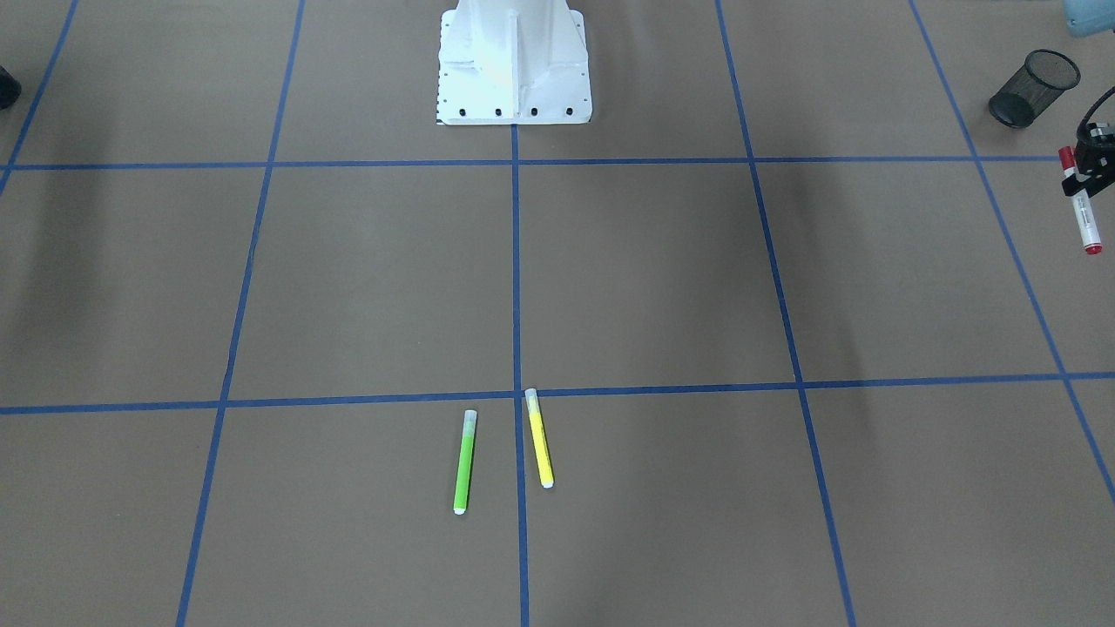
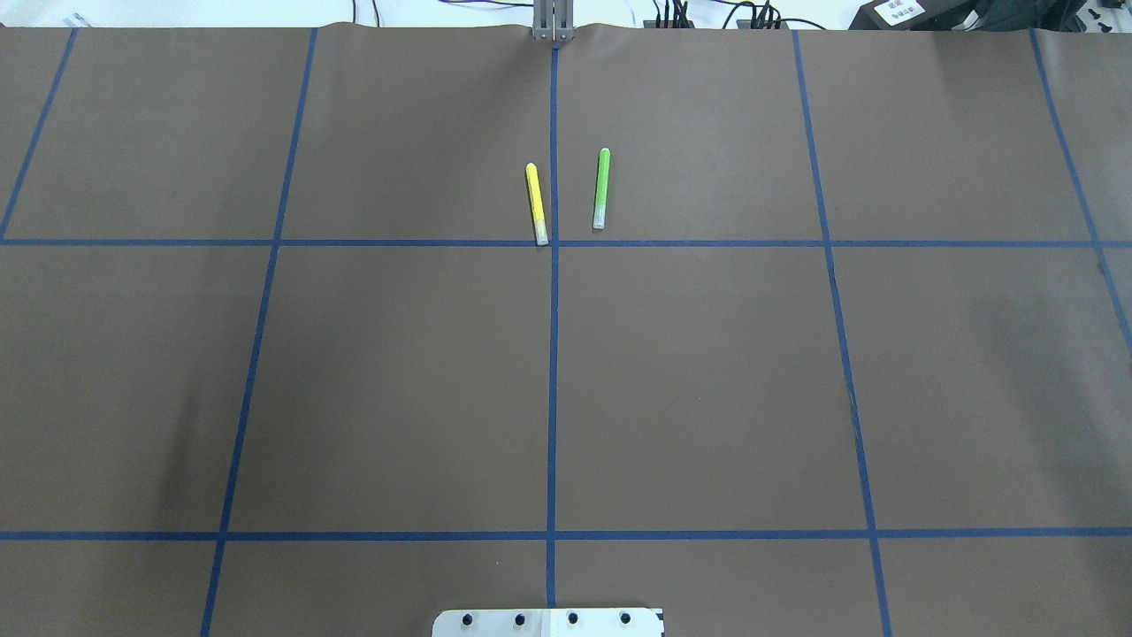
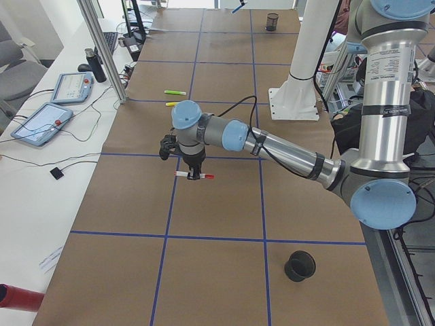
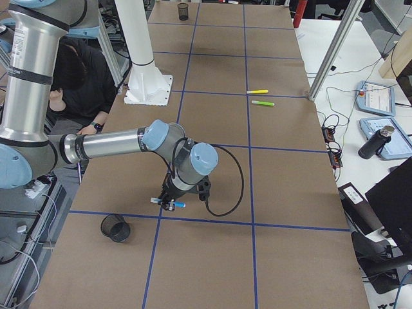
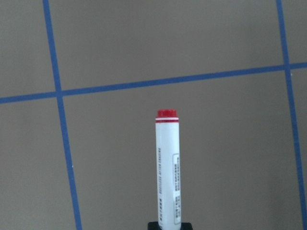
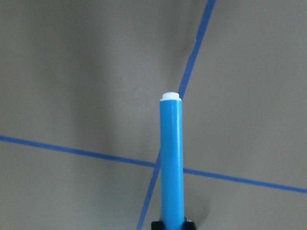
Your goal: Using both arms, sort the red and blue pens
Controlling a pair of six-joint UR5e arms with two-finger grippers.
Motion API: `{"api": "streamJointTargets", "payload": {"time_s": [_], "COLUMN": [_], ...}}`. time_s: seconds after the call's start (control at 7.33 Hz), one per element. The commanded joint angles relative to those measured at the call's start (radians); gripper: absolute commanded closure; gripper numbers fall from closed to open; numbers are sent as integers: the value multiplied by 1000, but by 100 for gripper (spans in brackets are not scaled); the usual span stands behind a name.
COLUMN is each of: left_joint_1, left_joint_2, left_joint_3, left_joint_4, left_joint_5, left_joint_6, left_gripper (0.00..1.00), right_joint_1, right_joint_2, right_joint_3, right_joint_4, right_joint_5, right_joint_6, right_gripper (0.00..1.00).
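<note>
White smooth plastic, the slim red-capped marker [image 5: 168,172] sticks out ahead of the black left gripper [image 1: 1084,178] clenched on it, the slim blue-barrelled marker [image 6: 171,163] likewise ahead of the clenched right gripper [image 4: 169,203]; both seem light, stiff, slippery, best held mid-barrel.

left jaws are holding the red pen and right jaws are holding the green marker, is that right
Not quite. The left jaws do hold the red pen, but the right jaws are shut on the blue pen, not the green marker, as the right wrist-mounted view shows. The green marker lies on the table, seen in the overhead view.
</note>
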Motion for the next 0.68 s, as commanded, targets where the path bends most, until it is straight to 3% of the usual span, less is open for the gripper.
{"api": "streamJointTargets", "payload": {"time_s": [0.0,0.27,0.55], "left_joint_1": [-27,-30,-33], "left_joint_2": [15,20,18], "left_joint_3": [-27,-69,-67], "left_joint_4": [-1,0,0], "left_joint_5": [0,2,3], "left_joint_6": [24,24,24], "left_gripper": [100,100,100], "right_joint_1": [93,125,150], "right_joint_2": [-67,-81,-120], "right_joint_3": [-14,-51,-159], "right_joint_4": [-201,-355,-355], "right_joint_5": [-13,-10,-2], "right_joint_6": [-167,-175,-264], "right_gripper": [100,100,100]}}
